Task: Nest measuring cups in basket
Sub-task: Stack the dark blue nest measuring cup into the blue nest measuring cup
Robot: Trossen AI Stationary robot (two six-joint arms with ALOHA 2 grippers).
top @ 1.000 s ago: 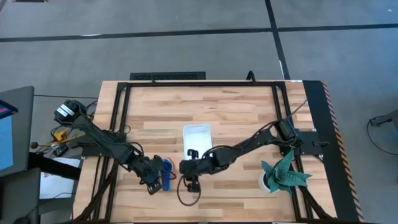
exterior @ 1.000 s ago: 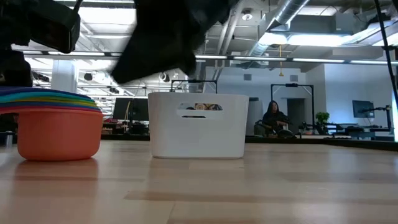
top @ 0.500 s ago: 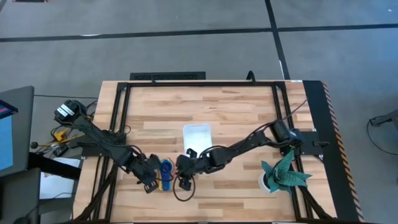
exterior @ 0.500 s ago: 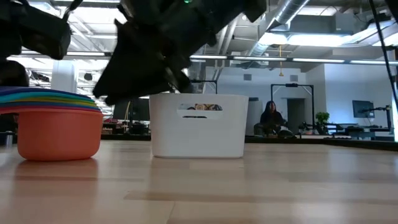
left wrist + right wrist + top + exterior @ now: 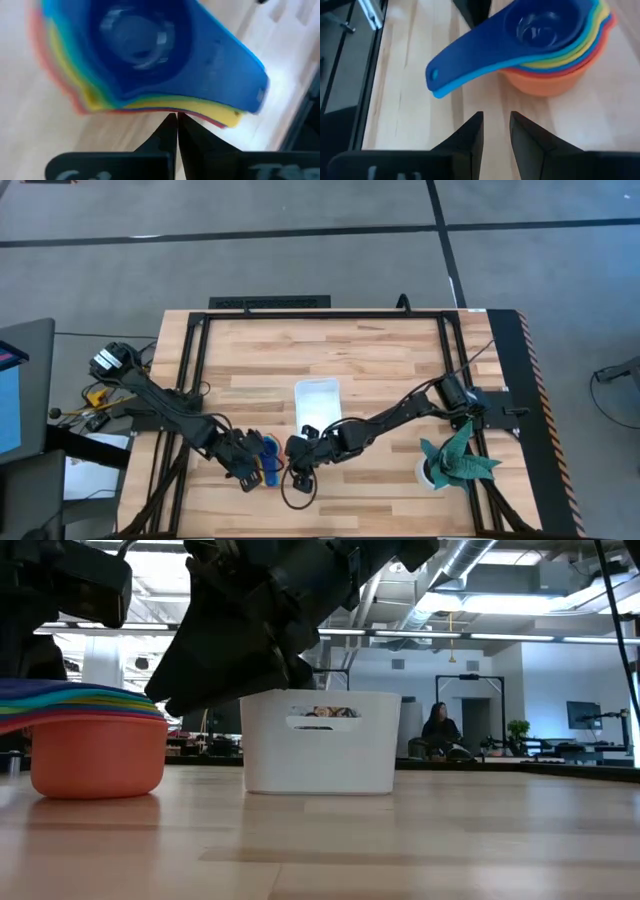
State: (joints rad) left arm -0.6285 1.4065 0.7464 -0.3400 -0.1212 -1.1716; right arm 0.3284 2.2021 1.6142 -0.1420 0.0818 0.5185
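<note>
The measuring cups (image 5: 270, 461) stand nested in one stack on the table, dark blue on top, orange at the bottom (image 5: 95, 750), left of and nearer than the white basket (image 5: 318, 402). My left gripper (image 5: 250, 465) is shut at the stack's left side, its tips at the rims (image 5: 175, 120). My right gripper (image 5: 298, 465) is open on the stack's right side. In the right wrist view (image 5: 496, 131) its fingers stop short of the blue handles (image 5: 465, 75) and touch nothing. My left gripper's shut fingertips (image 5: 172, 125) meet the edge of the stack's lower rims (image 5: 165, 109), coming steeply down from the table's left. Whether they press on the rims or only reach them, I cannot tell. The stack rests on the table on its orange bottom cup.
The basket (image 5: 318, 740) stands upright on the table behind the stack. A teal folded-paper plant (image 5: 458, 458) sits near the table's right edge. Bare wood lies toward the far edge. A person shows far off in the room (image 5: 438, 730).
My right gripper has moved slightly down beside the stack of cups. In the low view its arm now hangs lower over the stack.
</note>
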